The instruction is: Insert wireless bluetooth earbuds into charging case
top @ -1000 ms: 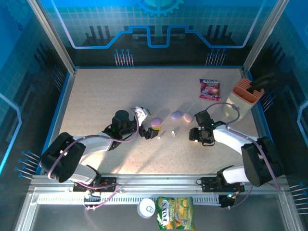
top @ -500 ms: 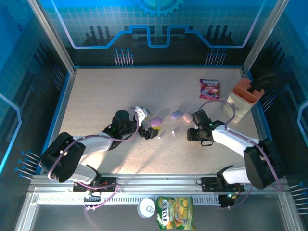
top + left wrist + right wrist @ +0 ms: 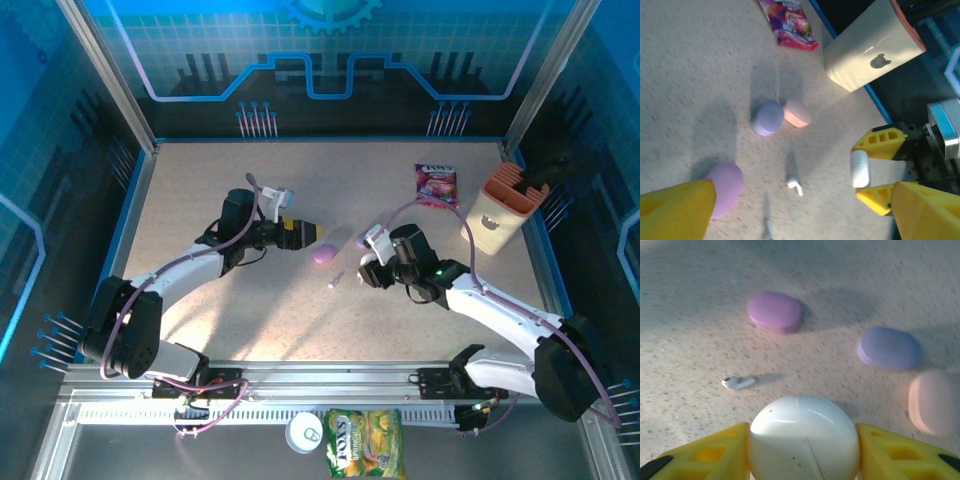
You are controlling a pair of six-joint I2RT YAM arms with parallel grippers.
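Clamping white case [image 3: 859,169], right end effector [image 3: 804,440]

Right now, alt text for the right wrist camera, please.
The right gripper holds a white rounded plastic case between its yellow fingers. Beyond it, on the speckled table, lie a tiny white earbud, a mauve pebble-shaped case, a lilac case and a pale pink case.

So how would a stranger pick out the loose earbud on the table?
Near the middle of the speckled table lies a pink-purple pebble case. Just towards the arm bases from it is the earbud: tiny, white, stemmed, far smaller than its pebble-shaped neighbours.
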